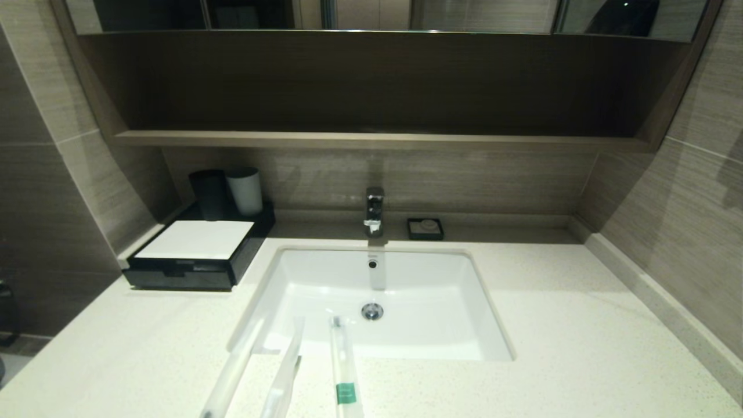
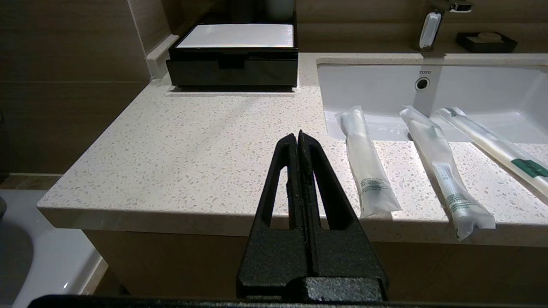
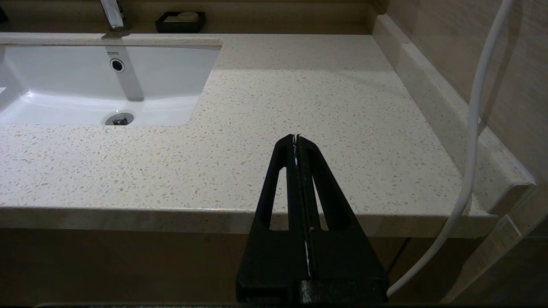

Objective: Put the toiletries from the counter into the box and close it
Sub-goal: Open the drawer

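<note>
nothing is done yet, as we judge it: the three wrapped toiletries (image 2: 369, 171) lie side by side on the counter (image 1: 580, 325) at the sink's (image 1: 325, 273) near rim, their far tips over the basin. the box (image 1: 197, 255) sits at the back left corner, drawer pushed in, two cups (image 1: 229, 191) behind it. we hold both arms low before the counter edge. our left gripper (image 2: 297, 137) is closed and empty; our right gripper (image 3: 296, 139) is closed and empty too.
</note>
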{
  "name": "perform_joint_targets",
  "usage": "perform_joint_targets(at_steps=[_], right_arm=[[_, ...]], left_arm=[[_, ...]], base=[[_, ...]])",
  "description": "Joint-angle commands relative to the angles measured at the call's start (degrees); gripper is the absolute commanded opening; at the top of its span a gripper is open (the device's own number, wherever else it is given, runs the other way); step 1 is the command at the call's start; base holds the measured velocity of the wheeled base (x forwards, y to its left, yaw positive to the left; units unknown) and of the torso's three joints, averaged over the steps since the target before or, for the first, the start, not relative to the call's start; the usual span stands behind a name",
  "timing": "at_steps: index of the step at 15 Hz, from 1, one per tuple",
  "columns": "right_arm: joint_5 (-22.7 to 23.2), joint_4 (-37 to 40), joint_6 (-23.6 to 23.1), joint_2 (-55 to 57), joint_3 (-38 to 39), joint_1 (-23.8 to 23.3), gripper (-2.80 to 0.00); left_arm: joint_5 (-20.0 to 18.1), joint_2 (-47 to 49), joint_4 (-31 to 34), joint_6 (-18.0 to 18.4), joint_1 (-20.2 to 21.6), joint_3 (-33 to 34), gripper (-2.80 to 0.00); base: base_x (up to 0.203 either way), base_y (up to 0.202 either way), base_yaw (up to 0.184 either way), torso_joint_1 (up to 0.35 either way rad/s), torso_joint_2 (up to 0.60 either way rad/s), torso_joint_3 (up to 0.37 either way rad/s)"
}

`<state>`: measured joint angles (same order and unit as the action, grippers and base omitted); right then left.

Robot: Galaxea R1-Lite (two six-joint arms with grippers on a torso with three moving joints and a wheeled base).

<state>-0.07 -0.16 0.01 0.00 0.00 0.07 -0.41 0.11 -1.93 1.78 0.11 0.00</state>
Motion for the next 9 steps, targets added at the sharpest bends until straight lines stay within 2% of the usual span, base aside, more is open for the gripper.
perform_joint_targets(at_steps=[1, 5, 9], right_arm=[[0.0, 0.0, 0.0, 0.0, 0.1, 0.0, -2.8], [0.0, 0.0, 0.1, 0.0, 0.1, 0.0, -2.8], [0.0, 0.0, 0.0, 0.0, 0.1, 0.0, -2.8]], left_arm=[[0.0, 0.0, 0.4, 0.0, 0.0, 0.8, -2.8], [0.1, 0.0, 1.6, 0.0, 0.0, -0.3, -2.8], [-0.2, 0.0, 5.2, 0.0, 0.0, -6.0, -2.8]], base=[[0.0, 0.0, 0.0, 0.0, 0.0, 0.0], [0.0, 0.0, 0.0, 0.0, 0.0, 0.0], [0.0, 0.0, 0.0, 0.0, 0.0, 0.0]])
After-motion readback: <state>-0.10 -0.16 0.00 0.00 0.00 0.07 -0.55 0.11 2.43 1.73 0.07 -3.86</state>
